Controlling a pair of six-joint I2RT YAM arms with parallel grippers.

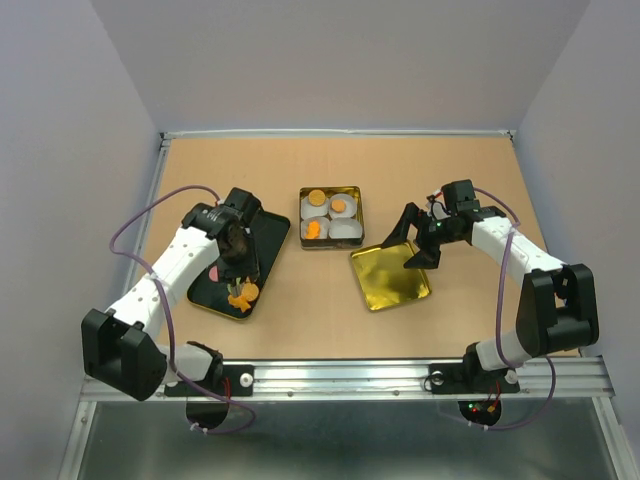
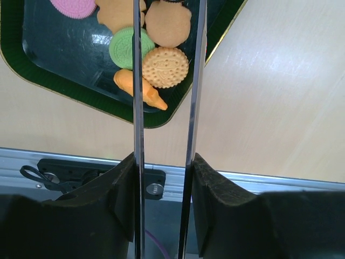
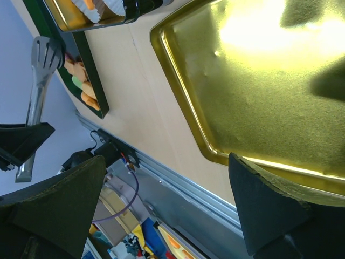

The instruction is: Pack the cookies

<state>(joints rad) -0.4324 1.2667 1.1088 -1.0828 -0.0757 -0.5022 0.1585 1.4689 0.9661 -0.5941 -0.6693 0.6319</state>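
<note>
Several cookies lie at the near end of a black tray (image 1: 262, 238): a pink one (image 2: 73, 6), a green one (image 2: 125, 48), round orange ones (image 2: 165, 67) and a carrot-shaped one (image 2: 144, 90). My left gripper (image 2: 163, 159) is shut on a pair of metal tongs (image 2: 138, 81). The tong arms reach down over the tray either side of an orange cookie (image 2: 168, 24); their tips are out of frame. More orange cookies (image 1: 314, 230) sit in white cups in the square tin (image 1: 358, 205). My right gripper (image 3: 166, 159) hangs open over the far edge of the gold lid (image 3: 259, 86).
The gold lid (image 1: 390, 275) lies flat between the tin and the right arm. The metal rail (image 1: 340, 375) runs along the table's near edge. The tongs (image 3: 40, 70) and black tray (image 3: 91, 75) also show in the right wrist view.
</note>
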